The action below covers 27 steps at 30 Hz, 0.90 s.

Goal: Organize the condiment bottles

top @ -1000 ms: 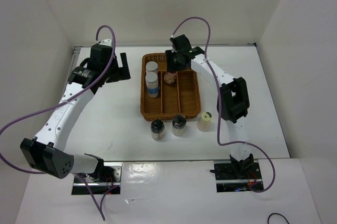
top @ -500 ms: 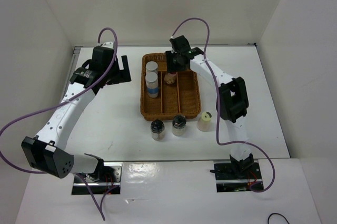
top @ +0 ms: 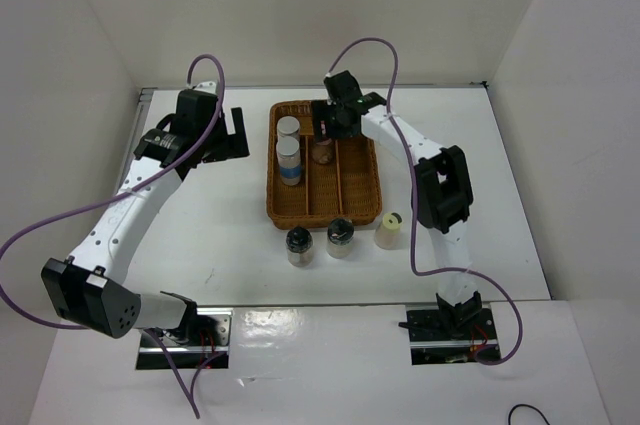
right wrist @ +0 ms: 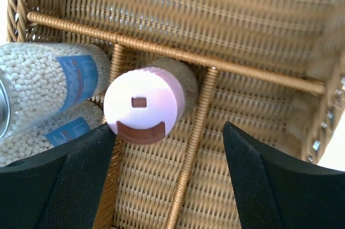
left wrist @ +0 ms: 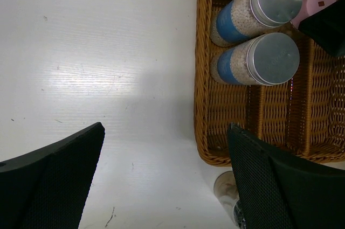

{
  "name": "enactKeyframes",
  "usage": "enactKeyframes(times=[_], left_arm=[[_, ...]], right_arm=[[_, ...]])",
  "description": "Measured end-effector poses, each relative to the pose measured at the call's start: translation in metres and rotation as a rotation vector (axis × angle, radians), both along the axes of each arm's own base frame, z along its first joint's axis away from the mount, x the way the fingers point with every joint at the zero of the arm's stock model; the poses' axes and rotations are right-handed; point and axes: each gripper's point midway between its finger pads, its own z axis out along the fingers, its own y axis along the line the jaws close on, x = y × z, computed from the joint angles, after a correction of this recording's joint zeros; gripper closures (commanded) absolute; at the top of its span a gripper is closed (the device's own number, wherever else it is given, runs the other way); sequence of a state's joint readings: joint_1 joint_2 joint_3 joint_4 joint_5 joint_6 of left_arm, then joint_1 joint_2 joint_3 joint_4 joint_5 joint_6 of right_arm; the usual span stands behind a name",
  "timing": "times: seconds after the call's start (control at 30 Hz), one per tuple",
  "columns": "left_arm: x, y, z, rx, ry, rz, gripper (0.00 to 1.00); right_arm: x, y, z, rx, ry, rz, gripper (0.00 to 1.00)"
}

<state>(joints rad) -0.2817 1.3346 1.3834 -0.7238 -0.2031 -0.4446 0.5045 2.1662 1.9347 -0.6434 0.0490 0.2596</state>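
Note:
Two white bottles with silver tops and blue bands [top: 289,142] stand in the left column of the wicker tray [top: 364,207]; they also show in the left wrist view [left wrist: 272,59] and the right wrist view [right wrist: 48,78]. The pink-capped bottle [top: 322,152] stands in the middle column beside them [right wrist: 143,108]. My right gripper [top: 335,123] hovers open over it [right wrist: 170,180], not touching. Two clear black-capped bottles [top: 299,243] [top: 340,236] and the cream yellow-capped bottle [top: 389,228] stand on the table before the tray. My left gripper [top: 228,132] is open and empty left of the tray [left wrist: 164,186].
White walls close in the table on the left, back and right. The tray's right column and near compartments hold nothing. A clear bottle's base [left wrist: 229,196] shows beside the left gripper's right finger. The purple cables loop above both arms.
My right gripper has shifted slightly over the tray's far end, and the pink-capped bottle stands free below it. The left arm has barely moved.

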Motion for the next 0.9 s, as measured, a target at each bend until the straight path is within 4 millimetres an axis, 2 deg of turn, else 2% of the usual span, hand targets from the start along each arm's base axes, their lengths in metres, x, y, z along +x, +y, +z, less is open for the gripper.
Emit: enactKeyframes(times=[0.07, 0.13, 0.23, 0.33, 0.43, 0.5, 0.6, 0.67, 0.73, 0.8, 0.83, 0.9], left_arm=[[0.000, -0.001, 0.000, -0.002, 0.000, -0.002, 0.00], [0.000, -0.002, 0.000, -0.007, 0.000, -0.008, 0.00], [0.000, -0.004, -0.001, -0.015, 0.000, -0.017, 0.00], [0.000, -0.006, -0.003, -0.022, 0.001, -0.027, 0.00], [0.000, -0.008, -0.003, -0.027, 0.002, -0.036, 0.00], [0.001, -0.009, -0.003, -0.029, -0.001, -0.043, 0.00], [0.001, -0.009, -0.007, -0.024, 0.001, -0.053, 0.00], [-0.001, -0.010, -0.012, -0.024, 0.010, -0.060, 0.00], [-0.005, -0.010, -0.018, -0.026, 0.027, -0.066, 0.00], [-0.009, -0.010, -0.024, -0.027, 0.041, -0.071, 0.00], [-0.010, -0.010, -0.025, -0.028, 0.042, -0.071, 0.00], [-0.013, -0.010, -0.024, -0.033, 0.039, -0.075, 0.00]], right_arm=[[-0.001, -0.004, 0.006, -0.009, -0.010, -0.016, 0.13], [-0.007, -0.013, 0.020, -0.019, -0.030, -0.034, 0.08], [-0.026, -0.030, 0.058, -0.017, -0.086, -0.053, 0.03], [-0.058, -0.053, 0.114, 0.014, -0.183, -0.075, 0.02], [-0.095, -0.076, 0.162, 0.074, -0.281, -0.100, 0.02], [-0.121, -0.091, 0.174, 0.108, -0.304, -0.131, 0.02], [-0.152, -0.110, 0.153, 0.114, -0.236, -0.204, 0.02], [-0.167, -0.118, 0.123, 0.091, -0.149, -0.249, 0.02], [-0.184, -0.126, 0.078, 0.039, -0.026, -0.292, 0.02], [-0.210, -0.139, 0.036, -0.028, 0.102, -0.327, 0.02], [-0.222, -0.145, 0.023, -0.052, 0.149, -0.344, 0.03], [-0.237, -0.152, 0.012, -0.073, 0.199, -0.368, 0.04]])
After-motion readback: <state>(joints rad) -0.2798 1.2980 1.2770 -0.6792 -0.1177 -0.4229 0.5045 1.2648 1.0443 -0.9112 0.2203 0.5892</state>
